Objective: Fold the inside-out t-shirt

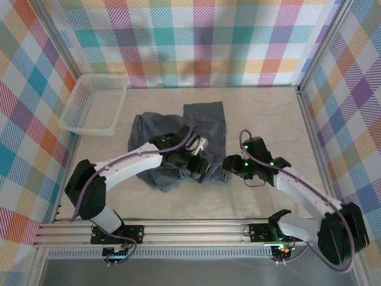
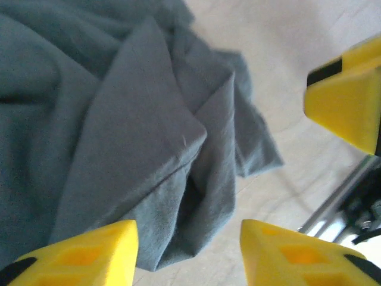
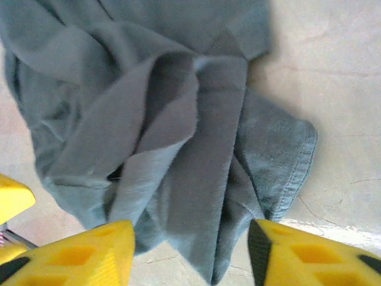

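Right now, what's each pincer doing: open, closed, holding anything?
Left pincer: open, holding nothing, above the t-shirt.
Right pincer: open, holding nothing.

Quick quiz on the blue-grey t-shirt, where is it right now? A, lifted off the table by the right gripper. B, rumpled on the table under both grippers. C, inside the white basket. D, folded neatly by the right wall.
B: the t-shirt lies rumpled on the table, with the left gripper and the right gripper both open over it, and the white basket at the far left holds no cloth.
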Robot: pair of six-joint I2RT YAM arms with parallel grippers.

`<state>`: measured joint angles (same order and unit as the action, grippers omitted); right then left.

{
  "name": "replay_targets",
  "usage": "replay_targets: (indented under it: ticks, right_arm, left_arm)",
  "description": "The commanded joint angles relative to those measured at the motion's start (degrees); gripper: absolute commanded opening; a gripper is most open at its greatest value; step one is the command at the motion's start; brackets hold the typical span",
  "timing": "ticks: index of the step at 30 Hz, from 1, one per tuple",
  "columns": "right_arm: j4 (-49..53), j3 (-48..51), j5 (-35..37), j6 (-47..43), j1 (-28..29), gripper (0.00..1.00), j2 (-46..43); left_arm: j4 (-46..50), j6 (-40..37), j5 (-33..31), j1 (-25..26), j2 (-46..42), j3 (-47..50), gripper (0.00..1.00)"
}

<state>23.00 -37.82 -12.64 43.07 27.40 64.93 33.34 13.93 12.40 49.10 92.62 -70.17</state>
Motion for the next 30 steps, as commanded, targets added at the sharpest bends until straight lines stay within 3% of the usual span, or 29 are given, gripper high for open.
replay_targets:
  ticks: [1,6,10,12,13,18,24,28,30]
  right_arm:
    - [-3.2,-3.2,-2.3,0.5,0.4,0.57,5.6]
    - [-7.4,-7.3,-2.5,0.4,0.4,0.48,14.2]
    - [-8.4,-9.0,-3.4,-0.2,0.4,0.15,17.7]
    - [-8.9,-8.5,-2.6,-0.7,0.4,0.05,16.6]
    - [-8.7,-8.1,-1.8,-1.0,0.3,0.01,15.5]
    - [-9.0,-5.0,0.7,-3.4,0.1,0.00,9.1]
    - [-7.2,-1.7,3.4,-5.5,-0.4,0.00,2.3]
    - [-14.5,0.2,-8.4,-11.1,1.1,0.00,0.4]
    - [-16.5,-0.3,-11.6,-14.0,5.2,0.00,1.6]
  left_arm:
    - [-0.1,-4.1,-7.1,2.3,3.3,-3.0,0.52]
    - [-3.5,-7.2,-10.2,3.5,7.3,-4.6,0.45]
    - [-2.6,-7.8,-15.2,3.5,7.4,-4.2,0.16]
    - [-2.0,-7.0,-17.8,3.1,6.5,-3.5,0.00]
    - [-2.1,-6.3,-18.3,2.7,5.6,-2.7,0.00]
    - [-6.2,-2.8,-13.7,-2.6,-0.9,4.1,0.00]
    - [-16.7,7.4,2.3,-13.6,-9.7,14.8,0.00]
    - [-25.6,13.1,9.6,-19.5,-15.6,21.9,0.00]
    - [-23.9,12.9,8.0,-19.8,-17.1,22.9,0.00]
